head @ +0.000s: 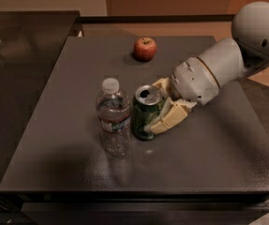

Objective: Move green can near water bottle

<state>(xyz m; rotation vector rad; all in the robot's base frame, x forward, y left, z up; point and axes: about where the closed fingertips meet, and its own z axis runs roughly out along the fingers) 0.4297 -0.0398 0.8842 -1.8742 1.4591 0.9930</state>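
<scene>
The gripper [153, 107], at the centre of the frame, has two blocky cream-yellow fingers [169, 120] with flat, stepped faces. Behind them is a rounded pale grey wrist housing [195, 81] with a few small dark marks and a thin dark seam ring. The arm [260, 29] widens into a smooth grey-white shell at the upper right, marked by one dark dot.
</scene>
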